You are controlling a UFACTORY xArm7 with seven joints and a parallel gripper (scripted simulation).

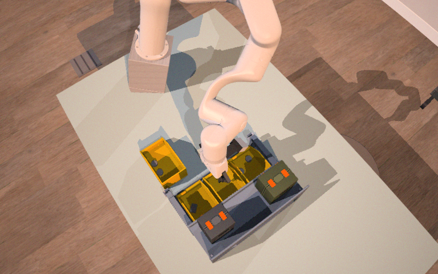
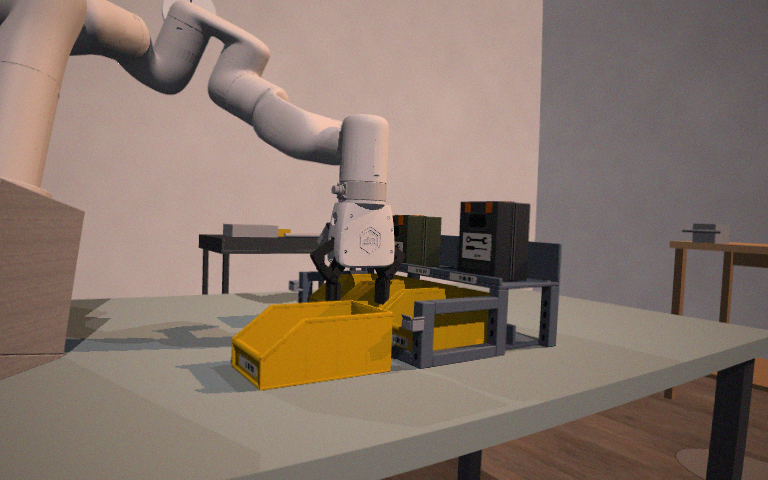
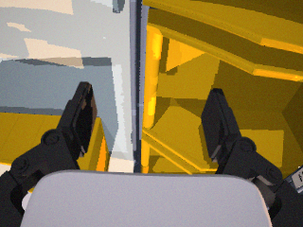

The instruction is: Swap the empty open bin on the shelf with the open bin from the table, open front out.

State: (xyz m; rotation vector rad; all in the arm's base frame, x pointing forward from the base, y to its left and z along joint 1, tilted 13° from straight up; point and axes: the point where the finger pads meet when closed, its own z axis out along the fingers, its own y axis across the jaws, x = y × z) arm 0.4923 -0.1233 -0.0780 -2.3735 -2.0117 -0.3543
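Observation:
My gripper (image 1: 222, 177) (image 2: 356, 297) (image 3: 150, 99) is open and points down, holding nothing. Its fingers are on either side of the front wall of the middle yellow bin (image 1: 230, 189) (image 3: 151, 71): one is in front of the wall, one over the bin's inside. How far down the tips reach is unclear. No parts show in this bin, which sits on the grey shelf (image 1: 201, 238) (image 2: 498, 322). The other yellow bin (image 1: 161, 152) (image 2: 328, 345) (image 3: 28, 137) stands on the table before the shelf's left end, with dark round parts inside.
A left shelf bin (image 1: 206, 197) and a right shelf bin (image 1: 258, 166) flank the middle one, each with dark parts. A black case (image 1: 217, 226) (image 2: 501, 240) and a green case (image 1: 276, 185) (image 2: 427, 240) stand on the upper board behind the bins.

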